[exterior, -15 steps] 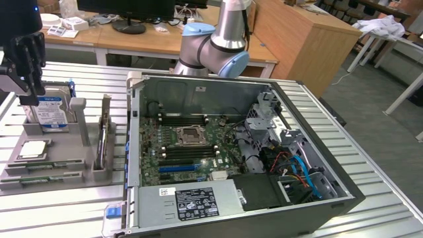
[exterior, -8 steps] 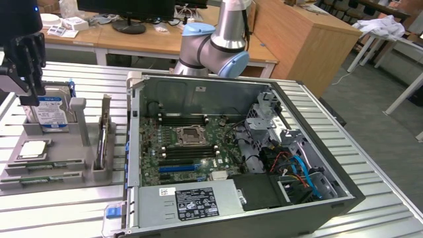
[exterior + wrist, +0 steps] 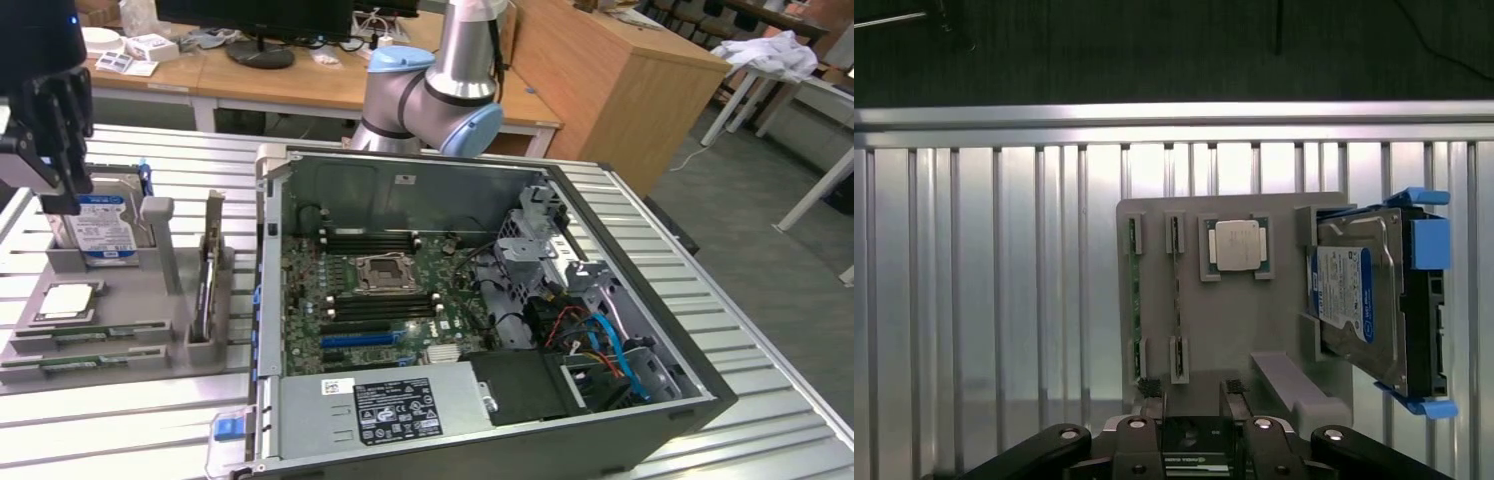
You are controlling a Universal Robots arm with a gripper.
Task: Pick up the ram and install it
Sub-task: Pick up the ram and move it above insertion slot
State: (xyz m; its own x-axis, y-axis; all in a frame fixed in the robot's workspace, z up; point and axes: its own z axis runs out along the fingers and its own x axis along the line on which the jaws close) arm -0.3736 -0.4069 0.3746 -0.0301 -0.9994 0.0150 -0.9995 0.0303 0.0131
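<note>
Two green ram sticks [image 3: 87,333] stand on edge in a grey plastic holder [image 3: 134,300] on the ribbed metal tabletop [image 3: 134,420] in the exterior view. They sit low beneath the black pincer [image 3: 60,195], which partly hides a hard drive [image 3: 104,228]. Wooden desks [image 3: 307,85] stand behind. In the wrist view the pincer [image 3: 1194,395] is spread and empty, with the ram sticks [image 3: 1135,290] just beyond its tips.

Gripper [image 3: 1192,392] partly cropped, ram [image 3: 1135,300] faces hidden edge-on
</note>
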